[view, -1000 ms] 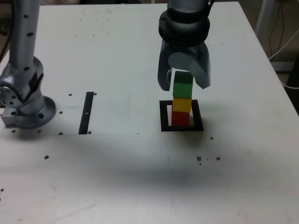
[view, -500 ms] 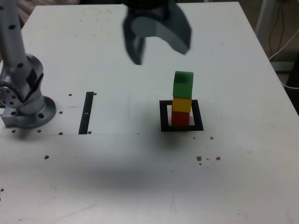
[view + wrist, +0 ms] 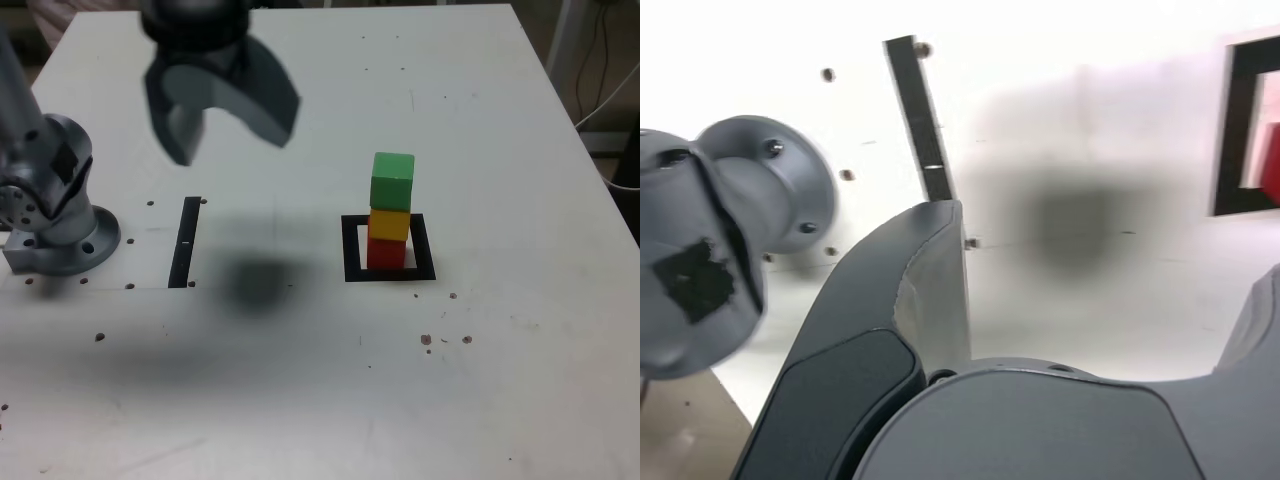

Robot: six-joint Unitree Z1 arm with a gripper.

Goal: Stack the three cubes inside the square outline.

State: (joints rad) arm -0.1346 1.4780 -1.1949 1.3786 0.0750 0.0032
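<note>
From here the white tabletop (image 3: pixel 480 350) fills most of the exterior view, its smooth surface flecked with dark spots. The smooth grey arm base (image 3: pixel 65 240) stands at that view's left edge, round-footed. Up in the upper left of the frame, blurred, hangs the gripper (image 3: pixel 231 147), its curved grey jaws wide apart, well away from the stack; the wrist view shows them spread too. Right of centre lies the square outline (image 3: pixel 424 272), a flat, thick black border with a white middle, its sides roughly in line with the frame's edges. The narrow black strip (image 3: pixel 181 262) lies left of centre, its long axis running up the frame, top tipped slightly right. Inside the outline the three cubes make a single upright column, long axis nearly vertical: the green cube (image 3: pixel 392 185) on top, the yellow cube (image 3: pixel 389 225) in the middle, the red cube (image 3: pixel 386 255) at the bottom, all matte and flat-faced.
</note>
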